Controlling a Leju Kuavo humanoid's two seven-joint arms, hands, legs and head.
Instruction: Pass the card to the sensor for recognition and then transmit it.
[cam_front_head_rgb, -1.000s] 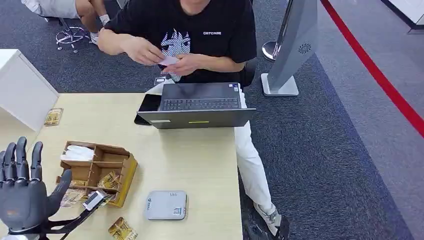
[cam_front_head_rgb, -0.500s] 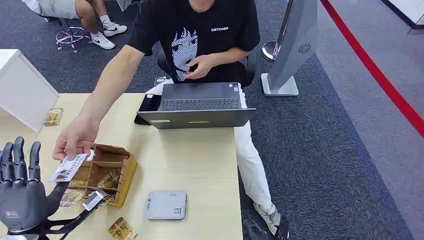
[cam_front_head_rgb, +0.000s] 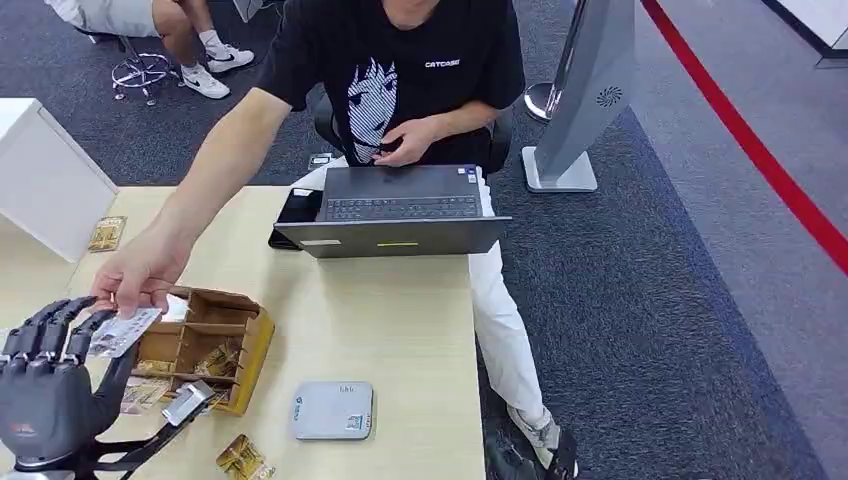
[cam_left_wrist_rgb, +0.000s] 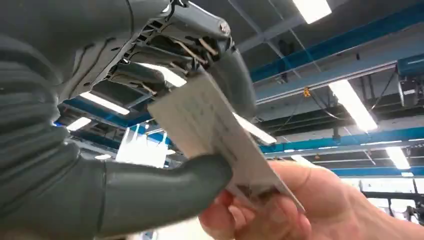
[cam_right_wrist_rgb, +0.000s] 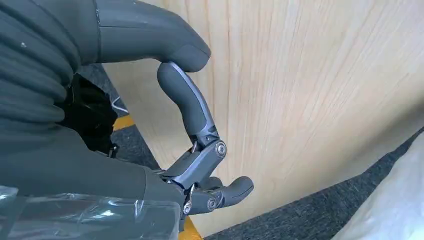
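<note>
Left hand (cam_front_head_rgb: 50, 385): dark grey, many-fingered, raised at the near left corner of the light wooden table (cam_front_head_rgb: 400, 320). Its fingers (cam_front_head_rgb: 62, 322) are curled forward over a pale rectangular plastic card (cam_front_head_rgb: 122, 331), and in the left wrist view the thumb (cam_left_wrist_rgb: 165, 192) is seen pressed against the card's face with the darker fingers closed behind it, so the card is held. The same card is pinched at its far end by a person's bare hand (cam_front_head_rgb: 140, 275) (the arm is reached across the table from a seated figure in a black printed T-shirt (cam_front_head_rgb: 420, 70)).

Right hand (cam_right_wrist_rgb: 200, 165): seen in the right wrist view beside a pale wooden panel (cam_right_wrist_rgb: 300, 90), fingers curled inward with nothing held in them.

Sensor: a flat light-grey square reader (cam_front_head_rgb: 333, 410), lying on the table near its front edge, well apart from the card.

Other items recorded:
- Brown cardboard divided box (cam_front_head_rgb: 205, 345), just beside the left hand, with small packets in its compartments.
- A gold-printed packet (cam_front_head_rgb: 243, 460) lying on the table near the reader.
- A further gold-printed packet (cam_front_head_rgb: 107, 233) near a white cabinet (cam_front_head_rgb: 45, 180).
- Dark grey open laptop (cam_front_head_rgb: 400, 210) at the far table edge, in front of the person.
- Grey standing kiosk (cam_front_head_rgb: 590, 90) on dark carpet near a red barrier belt (cam_front_head_rgb: 760, 160).
</note>
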